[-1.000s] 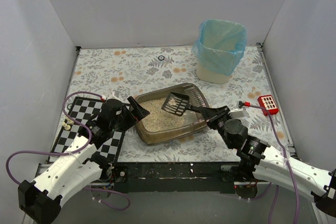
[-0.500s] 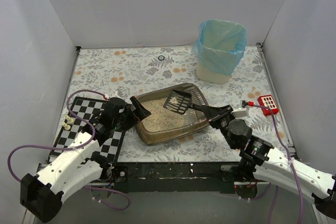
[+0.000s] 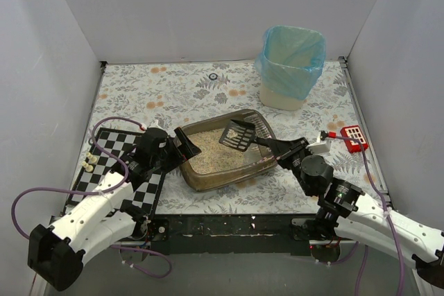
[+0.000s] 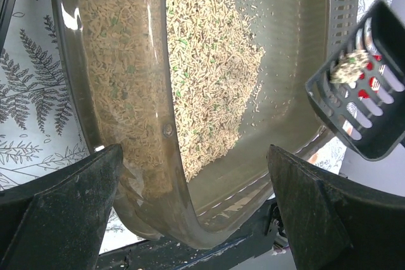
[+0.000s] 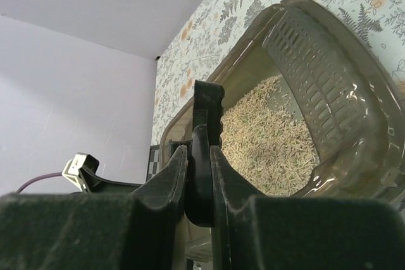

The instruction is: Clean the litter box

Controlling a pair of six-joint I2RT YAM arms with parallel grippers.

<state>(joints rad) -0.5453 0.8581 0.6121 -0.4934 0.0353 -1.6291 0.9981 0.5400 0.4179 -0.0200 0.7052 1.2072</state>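
Scoop (image 3: 237, 135) has edged up and right with a clump aboard, right gripper (image 3: 276, 149) clamped on its handle. Left gripper (image 3: 183, 145) is still spread wide astride the left rim of the litter box (image 3: 211, 181), mid-counter (image 3: 173, 91). Bin (image 3: 291, 67) trip looks next.

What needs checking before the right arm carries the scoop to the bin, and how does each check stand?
1. The right gripper is shut on the scoop by its handle: ok.
2. The clump rests on the scoop: ok.
3. The scoop is above the litter box, out of the litter: ok.
4. The bin is upright, bag mouth open: ok.
5. The left gripper clamps the box rim: not ok, jaws open astride it.
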